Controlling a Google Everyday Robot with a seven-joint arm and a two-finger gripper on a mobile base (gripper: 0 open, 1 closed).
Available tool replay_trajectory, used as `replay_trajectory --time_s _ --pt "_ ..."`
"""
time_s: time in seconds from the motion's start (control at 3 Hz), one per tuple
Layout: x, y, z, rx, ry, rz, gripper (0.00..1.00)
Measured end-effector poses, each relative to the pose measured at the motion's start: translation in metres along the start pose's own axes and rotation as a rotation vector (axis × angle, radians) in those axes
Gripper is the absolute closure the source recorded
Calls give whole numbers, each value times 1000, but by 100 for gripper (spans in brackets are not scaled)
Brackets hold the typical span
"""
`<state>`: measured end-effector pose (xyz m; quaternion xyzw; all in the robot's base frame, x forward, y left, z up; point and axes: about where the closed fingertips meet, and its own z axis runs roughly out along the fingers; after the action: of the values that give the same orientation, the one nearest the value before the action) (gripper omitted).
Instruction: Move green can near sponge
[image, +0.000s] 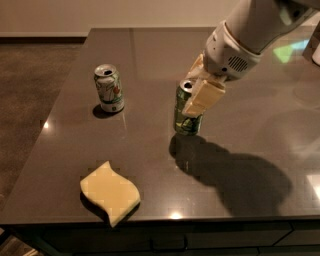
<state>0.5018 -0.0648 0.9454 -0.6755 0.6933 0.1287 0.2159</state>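
Observation:
The green can stands upright near the middle of the dark table. My gripper comes down from the upper right and is shut on the can's upper part, with one tan finger across its right side. The can's base looks to be at or just above the table top. The pale-yellow wavy sponge lies flat near the table's front left edge, well apart from the can, to its lower left.
A white can with green and orange markings stands upright at the left of the table, behind the sponge. The table's front edge runs just below the sponge. The arm's shadow falls to the right of the green can.

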Motion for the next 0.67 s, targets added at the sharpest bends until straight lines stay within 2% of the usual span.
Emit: replay_trajectory --time_s 0.67 --pt "-17 55 15 -45 -6 -144 100"
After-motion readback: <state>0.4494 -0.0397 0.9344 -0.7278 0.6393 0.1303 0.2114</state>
